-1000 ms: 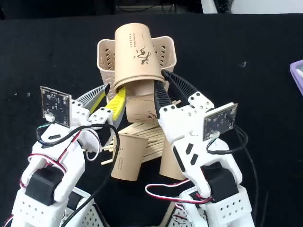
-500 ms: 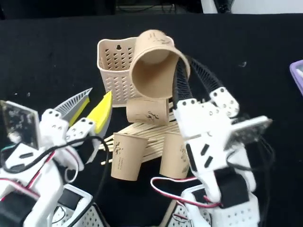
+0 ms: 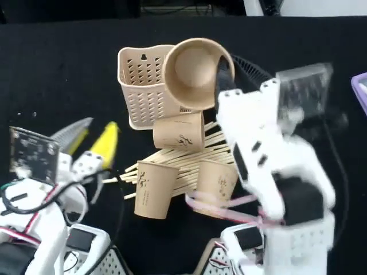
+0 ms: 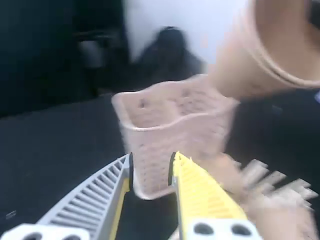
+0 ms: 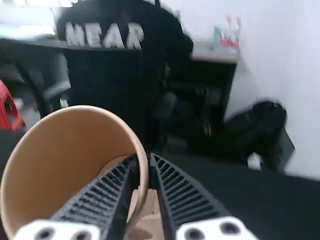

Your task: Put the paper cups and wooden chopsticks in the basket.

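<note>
Pinching the rim of the brown paper cup (image 3: 192, 71), the right gripper (image 5: 143, 159) holds it tilted above the beige perforated plastic basket (image 3: 140, 86), the cup's bottom pointing down toward it.

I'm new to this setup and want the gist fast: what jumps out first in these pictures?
A paper cup is held aloft by the basket, mouth toward the high camera, its rim pinched in the right arm's jaws. Nearer the arms, on the black table, wooden chopsticks lie heaped with three other cups among them.
</note>
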Motion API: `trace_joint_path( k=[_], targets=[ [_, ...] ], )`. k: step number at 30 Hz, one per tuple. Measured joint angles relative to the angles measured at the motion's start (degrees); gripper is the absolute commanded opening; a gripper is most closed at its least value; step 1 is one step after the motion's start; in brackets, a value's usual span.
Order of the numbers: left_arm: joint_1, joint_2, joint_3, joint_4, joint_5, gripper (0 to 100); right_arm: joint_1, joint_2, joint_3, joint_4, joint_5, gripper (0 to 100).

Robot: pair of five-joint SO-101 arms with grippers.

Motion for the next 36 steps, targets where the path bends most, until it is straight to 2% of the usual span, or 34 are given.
trace_joint_path(
  k=[6, 12, 16, 23, 27, 32, 36],
  targets=[
    [-17.7, 0.0, 7.3, -4.8, -0.4, 14, 2.1, 12.7, -12.8, 8.3, 0.0, 1.1],
    [-26.5, 0.5, 27.0, -15.6, -0.4, 14, 2.1, 19.9, -19.9, 9.3, 0.0, 1.1],
    [-27.9, 0.7, 37.6, -22.7, 0.1, 14, 2.1, 23.8, -21.0, 9.3, 0.0, 1.1],
    [-27.9, 0.7, 50.2, -31.0, 11.2, 14, 0.9, 26.9, -21.4, 11.2, -2.8, 1.1],
    [-28.7, 0.7, 56.3, -36.0, 14.8, 14, 0.9, 28.9, -22.4, 11.2, -3.0, 1.1],
    [-28.7, 0.7, 63.3, -43.3, 16.7, 14, 0.9, 32.5, -24.5, 10.6, -3.0, 1.1],
    [-28.7, 0.7, 64.5, -44.5, 16.9, 14, 1.0, 35.4, -27.7, 10.6, -3.0, 1.1]
  ],
)
